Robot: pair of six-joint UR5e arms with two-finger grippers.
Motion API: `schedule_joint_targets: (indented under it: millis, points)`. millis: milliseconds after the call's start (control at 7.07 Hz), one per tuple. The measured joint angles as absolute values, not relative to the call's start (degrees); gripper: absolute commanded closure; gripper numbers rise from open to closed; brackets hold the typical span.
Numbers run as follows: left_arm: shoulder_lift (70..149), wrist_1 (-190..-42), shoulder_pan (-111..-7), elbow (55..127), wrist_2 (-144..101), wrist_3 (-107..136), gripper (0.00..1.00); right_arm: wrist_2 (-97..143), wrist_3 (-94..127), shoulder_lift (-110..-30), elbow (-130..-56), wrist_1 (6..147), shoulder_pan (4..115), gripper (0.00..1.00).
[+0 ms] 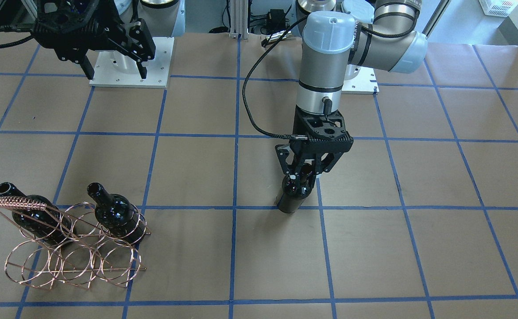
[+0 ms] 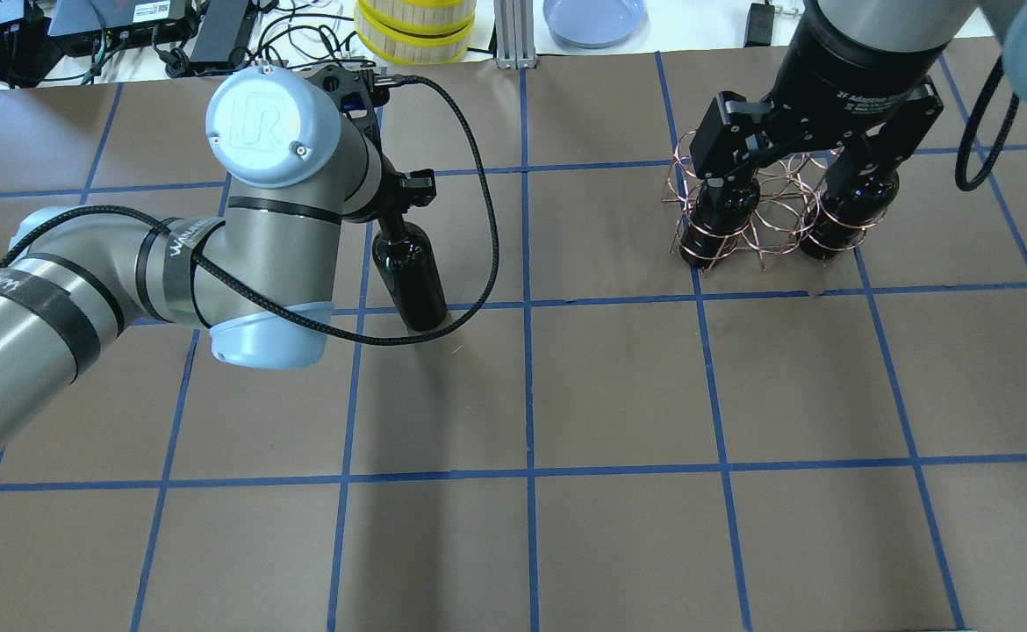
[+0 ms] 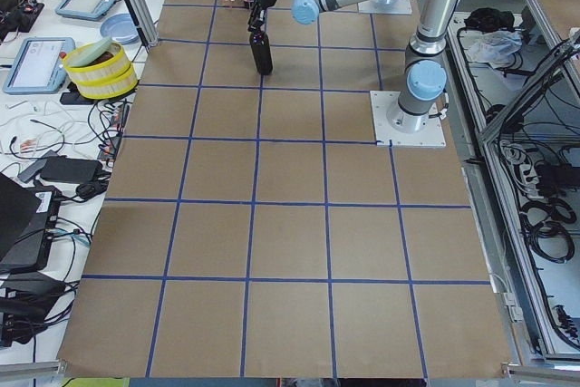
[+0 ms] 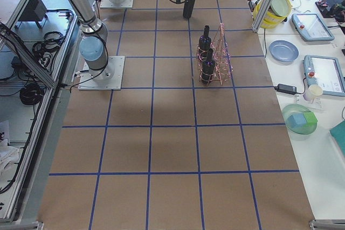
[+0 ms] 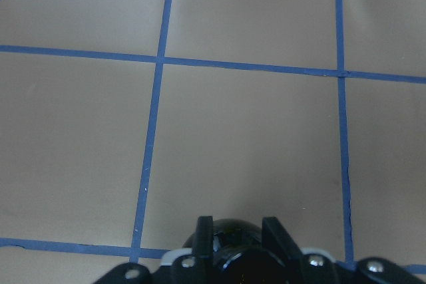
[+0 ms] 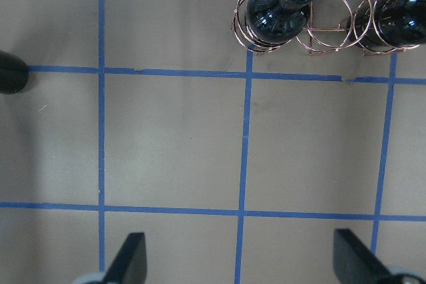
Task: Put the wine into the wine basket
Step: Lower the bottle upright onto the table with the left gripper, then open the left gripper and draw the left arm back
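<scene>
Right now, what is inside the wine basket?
Two bottles, one and another, sit in the basket's outer rings, necks out. The ring between them is empty. In the overhead view the right gripper covers their necks.

I've got the front-facing camera across the brown paper-covered table point(image 1: 259, 266) with its blue tape grid, facing the robot's bases and looking steeply down. Overhead sits behind the shoulders, looking forward and down. Both share the rose-gold wire wine basket point(image 1: 75, 248) and the glossy black glass wine bottle point(image 1: 292, 199) mid-table. The two side cameras are high and far back at the table's ends, looking along it, each catching bottle and basket small. Left wrist is very close, peering past the left gripper point(image 5: 238, 231) at the bottle's shoulder. Right wrist looks straight down between the right gripper point(image 6: 239, 257) fingers, basket at its top edge.
</scene>
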State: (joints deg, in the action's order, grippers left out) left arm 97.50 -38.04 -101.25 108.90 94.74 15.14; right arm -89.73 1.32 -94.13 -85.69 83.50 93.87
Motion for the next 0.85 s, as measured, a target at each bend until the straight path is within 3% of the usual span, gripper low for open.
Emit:
schedule_joint_targets:
  millis: [283, 424, 566, 707, 848]
  points:
    - [97.75, -38.23, -101.34, 108.9, 94.75, 15.57, 1.0, -89.79, 1.3, -94.19, -85.69, 83.42, 93.87, 0.0]
    - [97.85, -38.28, -101.38, 108.9, 94.75, 16.28, 0.66, -89.84, 1.24, -94.23, -85.75, 83.32, 93.87, 0.0]
    - [97.88, -38.36, -101.4, 108.9, 94.82, 16.78, 0.07, -89.88, 1.19, -94.34, -85.95, 83.25, 93.87, 0.0]
    - [97.9, -38.51, -101.45, 108.89, 95.23, 16.98, 0.0, -89.9, 1.19, -94.41, -86.25, 83.27, 93.87, 0.0]
    - [97.91, -38.95, -101.51, 108.89, 95.88, 17.08, 0.0, -89.89, 1.24, -94.45, -86.45, 83.35, 93.87, 0.0]
